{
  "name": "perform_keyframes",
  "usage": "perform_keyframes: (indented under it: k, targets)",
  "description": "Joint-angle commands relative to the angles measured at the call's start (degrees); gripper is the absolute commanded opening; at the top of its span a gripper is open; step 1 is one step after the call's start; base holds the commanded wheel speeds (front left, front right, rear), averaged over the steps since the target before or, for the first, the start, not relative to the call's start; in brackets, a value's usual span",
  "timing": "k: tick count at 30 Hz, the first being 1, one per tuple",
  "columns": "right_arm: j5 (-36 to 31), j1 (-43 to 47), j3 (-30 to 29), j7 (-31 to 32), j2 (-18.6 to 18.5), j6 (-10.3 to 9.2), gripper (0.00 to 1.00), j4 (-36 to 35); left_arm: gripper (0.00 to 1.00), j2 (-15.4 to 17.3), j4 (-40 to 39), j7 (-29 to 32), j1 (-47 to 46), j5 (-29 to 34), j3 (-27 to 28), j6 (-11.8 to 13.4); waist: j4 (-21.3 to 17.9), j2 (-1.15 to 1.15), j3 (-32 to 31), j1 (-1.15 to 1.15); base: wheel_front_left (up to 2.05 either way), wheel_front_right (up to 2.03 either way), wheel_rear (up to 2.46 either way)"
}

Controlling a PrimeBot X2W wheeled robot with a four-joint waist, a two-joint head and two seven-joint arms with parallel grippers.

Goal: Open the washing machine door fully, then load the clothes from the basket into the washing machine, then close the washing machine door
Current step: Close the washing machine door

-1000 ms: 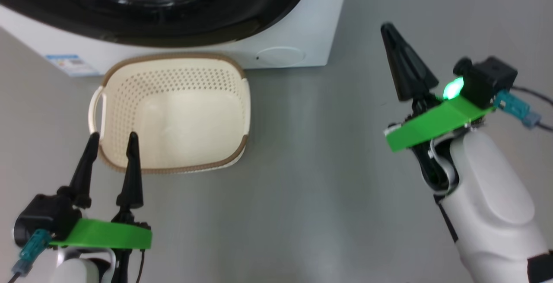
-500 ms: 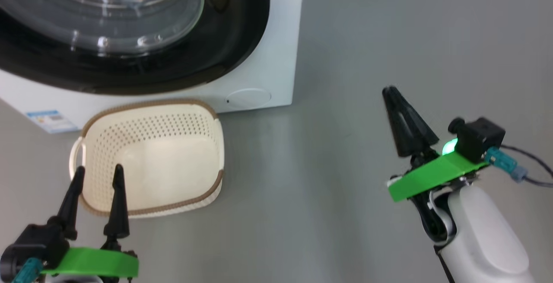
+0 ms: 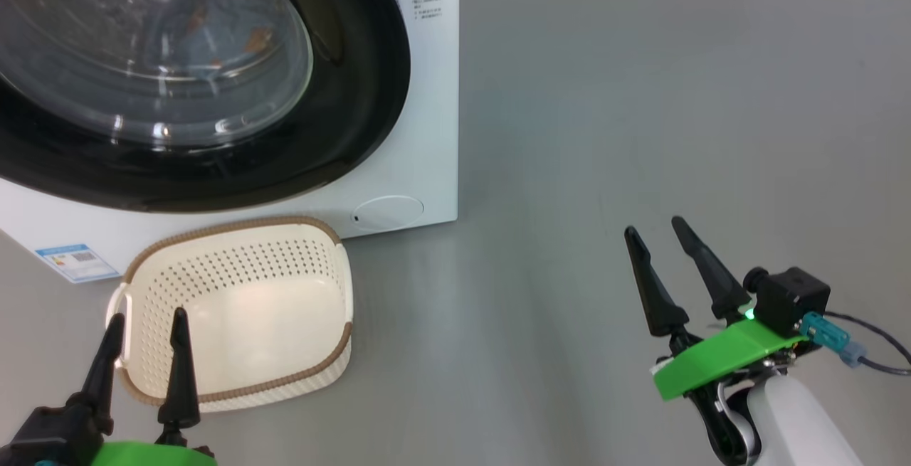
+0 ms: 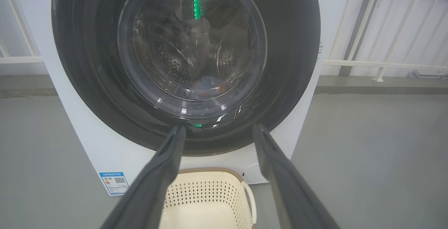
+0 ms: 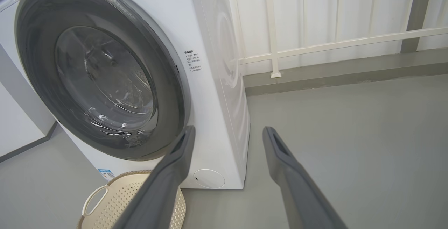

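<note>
Plainly, our left pincer [image 3: 146, 314] and right pincer [image 3: 653, 226] both stood spread, pinching nothing. We saw the washing machine door [image 3: 341, 96] shut against the washing machine [image 3: 427, 167], the clothes [image 3: 213, 32] (a blue bundle with orange spots) lying behind its glass [image 3: 92, 96], and the basket [image 3: 235, 228] empty on the floor [image 3: 605, 96] just before it.

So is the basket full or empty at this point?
Empty. The basket shows its bare floor and perforated walls; blue-and-orange clothes lie behind the shut washing machine door.
</note>
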Motion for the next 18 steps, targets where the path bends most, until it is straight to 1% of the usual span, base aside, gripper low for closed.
perform_keyframes:
  k: [1,10,18]
  targets:
    - [0.11,0.88,1.03,-0.27,0.13,-0.34,1.00,-1.78,1.00,0.69,-1.66,-0.36,-0.18,0.85,2.25,-0.03,-0.16,0.00,-1.02,0.00,0.00,0.00,0.00]
    - [-0.28,3.87,1.29,-0.27,-0.15,-0.34,1.00,-3.06,1.00,0.47,-1.28,-0.36,1.72,2.21,2.69,-0.03,-0.32,0.00,-2.71,0.00,0.00,0.00,0.00]
    - [-1.23,7.41,-0.22,-0.27,0.83,-0.34,1.00,-3.62,1.00,0.24,-0.65,-0.36,3.71,2.43,3.38,0.25,-0.24,0.00,-4.39,0.00,0.00,0.00,0.00]
